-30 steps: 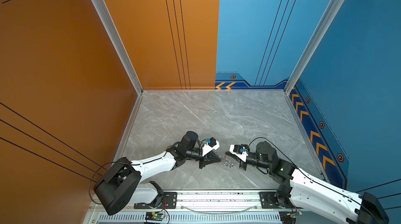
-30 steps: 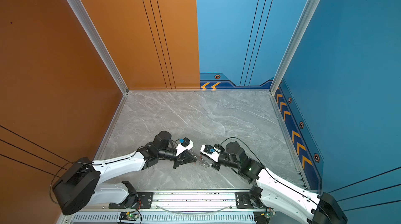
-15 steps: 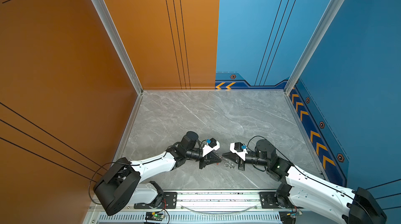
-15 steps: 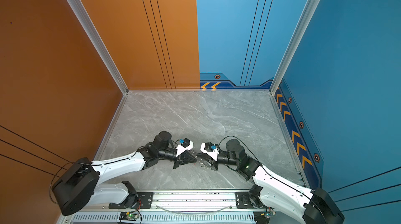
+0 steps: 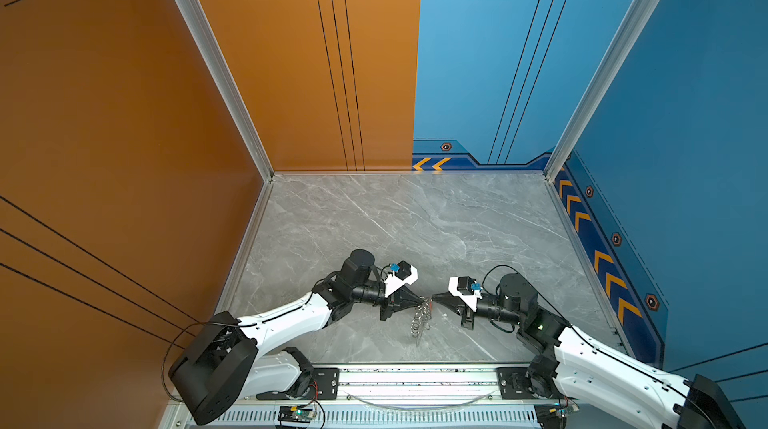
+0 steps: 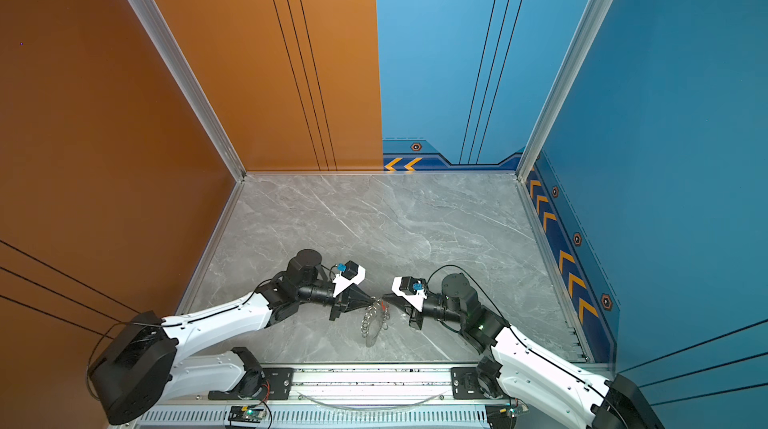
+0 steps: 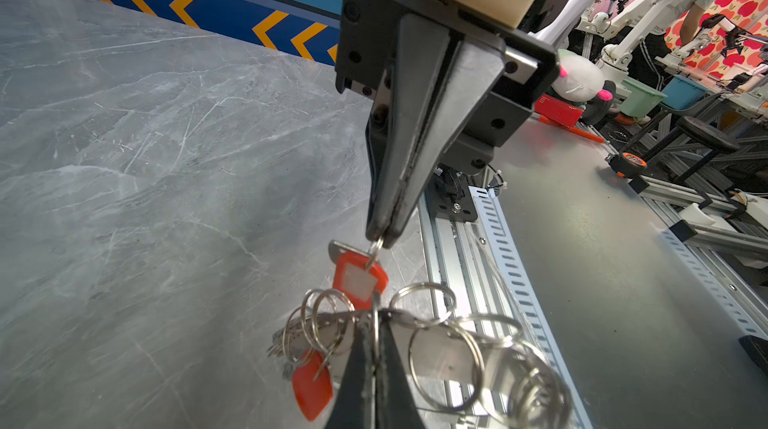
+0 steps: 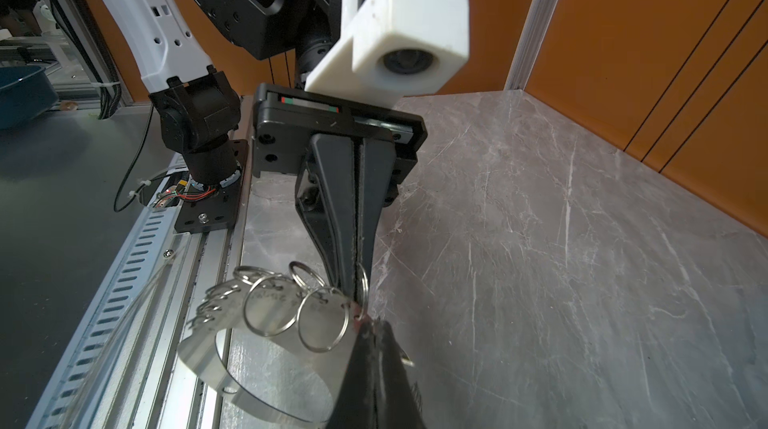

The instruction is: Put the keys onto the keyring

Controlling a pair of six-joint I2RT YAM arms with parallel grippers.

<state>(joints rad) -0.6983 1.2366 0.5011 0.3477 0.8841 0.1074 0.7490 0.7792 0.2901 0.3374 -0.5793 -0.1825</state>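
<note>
The left gripper and the right gripper meet tip to tip over the near middle of the grey table. Both are pressed tight. The left gripper pinches one silver ring of the keyring. The keyring hangs down from its tip, toward the near edge. I cannot tell if the keyring touches the table. It is a flat shiny band with lots of silver rings along it. The right gripper pinches the little ring of one key with an orange tag, just beside the keyring. The other key, also with an orange tag, hangs among the rings on the keyring.
</note>
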